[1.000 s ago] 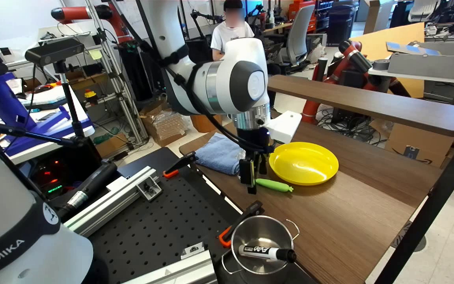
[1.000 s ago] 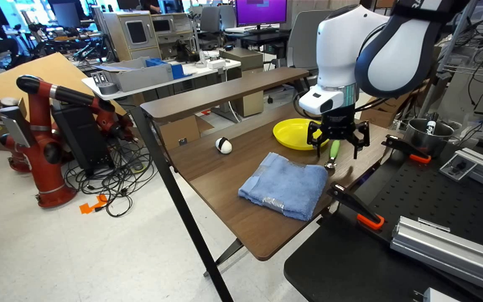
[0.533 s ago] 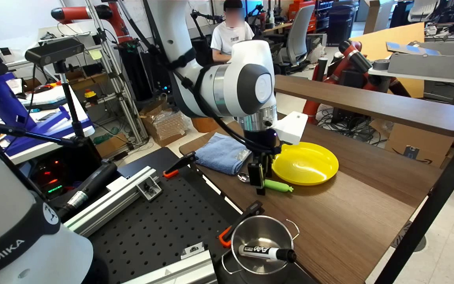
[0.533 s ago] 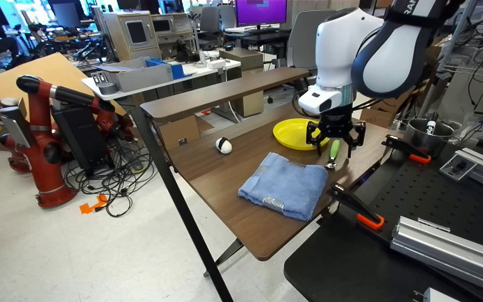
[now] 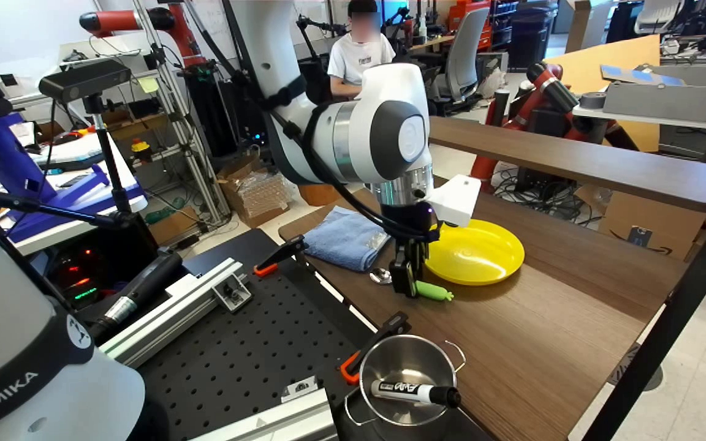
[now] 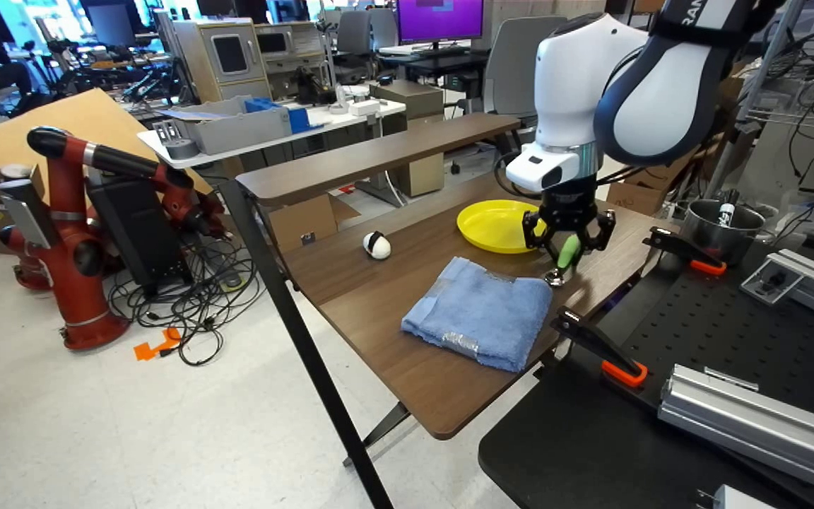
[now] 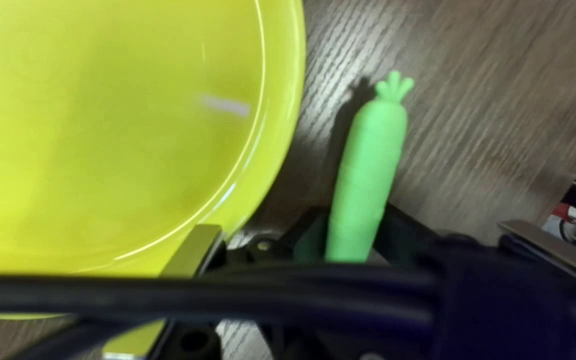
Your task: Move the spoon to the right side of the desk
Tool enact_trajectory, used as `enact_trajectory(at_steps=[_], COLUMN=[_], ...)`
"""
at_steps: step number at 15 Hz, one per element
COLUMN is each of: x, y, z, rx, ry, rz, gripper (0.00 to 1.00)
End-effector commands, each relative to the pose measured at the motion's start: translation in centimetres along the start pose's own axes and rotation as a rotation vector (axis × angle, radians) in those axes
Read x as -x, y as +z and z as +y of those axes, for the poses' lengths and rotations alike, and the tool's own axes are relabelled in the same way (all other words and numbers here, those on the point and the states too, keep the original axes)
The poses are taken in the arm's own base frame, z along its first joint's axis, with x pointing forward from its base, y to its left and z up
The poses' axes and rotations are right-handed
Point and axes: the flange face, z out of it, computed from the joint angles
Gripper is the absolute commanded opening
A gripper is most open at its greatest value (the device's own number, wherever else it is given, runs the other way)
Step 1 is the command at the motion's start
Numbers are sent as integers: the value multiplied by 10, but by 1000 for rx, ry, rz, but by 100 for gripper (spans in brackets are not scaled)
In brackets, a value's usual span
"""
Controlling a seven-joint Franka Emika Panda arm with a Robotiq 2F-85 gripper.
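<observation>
Black gripper (image 6: 567, 261): jaws close together, pinching green-handled spoon (image 7: 368, 167).

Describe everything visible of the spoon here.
The spoon has a plump lime-green handle, rubbery-looking, with a leafy tip, and a short, shiny metal end. Its metal end appears to rest on the desk near the blue towel; the handle is clear of the yellow plate. The tool holds the handle from both sides; any lift is unclear.
</observation>
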Motion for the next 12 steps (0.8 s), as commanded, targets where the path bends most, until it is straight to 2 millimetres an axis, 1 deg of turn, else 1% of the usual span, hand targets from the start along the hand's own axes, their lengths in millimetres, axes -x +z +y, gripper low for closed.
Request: enact_trajectory(at_steps=[1,2,7,12], x=[-7,-8,-12,-24], y=[5,4,-1,-18], z=[2,2,2,-9], rx=[25,27,44,106], ry=[-33,-37,-47,-42], rz=[-11,-14,-9,13], gripper=[2,7,7,7])
